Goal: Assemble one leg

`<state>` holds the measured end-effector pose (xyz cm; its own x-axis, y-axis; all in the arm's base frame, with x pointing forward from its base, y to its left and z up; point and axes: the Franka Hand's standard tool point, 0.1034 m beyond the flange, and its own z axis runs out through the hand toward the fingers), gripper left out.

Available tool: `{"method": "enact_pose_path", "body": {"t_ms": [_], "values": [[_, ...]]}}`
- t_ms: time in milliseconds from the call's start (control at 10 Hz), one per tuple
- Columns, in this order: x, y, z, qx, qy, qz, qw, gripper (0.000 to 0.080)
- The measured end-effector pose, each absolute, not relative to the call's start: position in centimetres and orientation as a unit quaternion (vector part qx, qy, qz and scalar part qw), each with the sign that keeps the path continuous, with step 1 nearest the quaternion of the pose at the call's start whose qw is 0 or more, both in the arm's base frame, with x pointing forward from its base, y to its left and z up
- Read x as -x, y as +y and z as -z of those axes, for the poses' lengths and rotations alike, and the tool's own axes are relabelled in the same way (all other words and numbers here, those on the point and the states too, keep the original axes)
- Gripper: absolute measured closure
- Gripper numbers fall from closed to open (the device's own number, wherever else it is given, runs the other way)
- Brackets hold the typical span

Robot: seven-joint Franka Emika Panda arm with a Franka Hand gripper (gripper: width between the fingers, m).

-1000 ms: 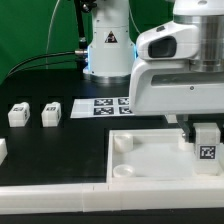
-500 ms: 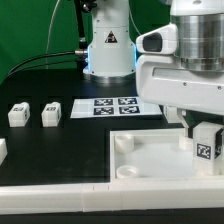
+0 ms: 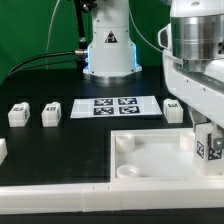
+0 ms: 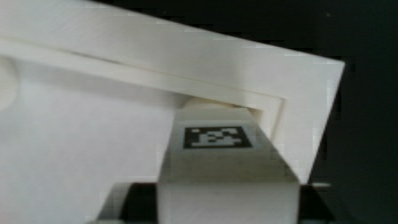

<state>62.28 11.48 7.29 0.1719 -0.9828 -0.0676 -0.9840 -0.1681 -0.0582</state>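
Observation:
My gripper (image 3: 206, 132) is shut on a leg (image 3: 209, 149), a small white post with a black-and-white tag, held upright over the near right corner of the large white panel (image 3: 150, 162). In the wrist view the leg (image 4: 228, 165) runs out from between my fingers (image 4: 135, 206), and its far end sits at the panel's (image 4: 98, 120) corner; I cannot tell whether it touches. Three more legs lie on the black table: two at the exterior view's left (image 3: 17, 114) (image 3: 51, 113) and one (image 3: 173, 110) beside the marker board.
The marker board (image 3: 117, 106) lies behind the panel, in front of the robot base (image 3: 108, 50). A white block (image 3: 2, 150) shows at the left edge. A long white strip (image 3: 60, 196) runs along the front.
My wrist has turned with the leg, which stays at about the same place and height. This uncovered the leg lying beside the marker board.

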Motion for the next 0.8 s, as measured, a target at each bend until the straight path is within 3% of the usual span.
{"method": "enact_pose_path", "body": {"t_ms": [600,700,800], "values": [[-62.34,11.50,-7.28,0.671,0.739,-0.015,0.046,0.0506],[-62.33,11.52,-7.26,0.672,0.739,-0.015,0.046,0.0394],[-62.32,11.54,-7.24,0.672,0.739,-0.015,0.046,0.0232]]}}
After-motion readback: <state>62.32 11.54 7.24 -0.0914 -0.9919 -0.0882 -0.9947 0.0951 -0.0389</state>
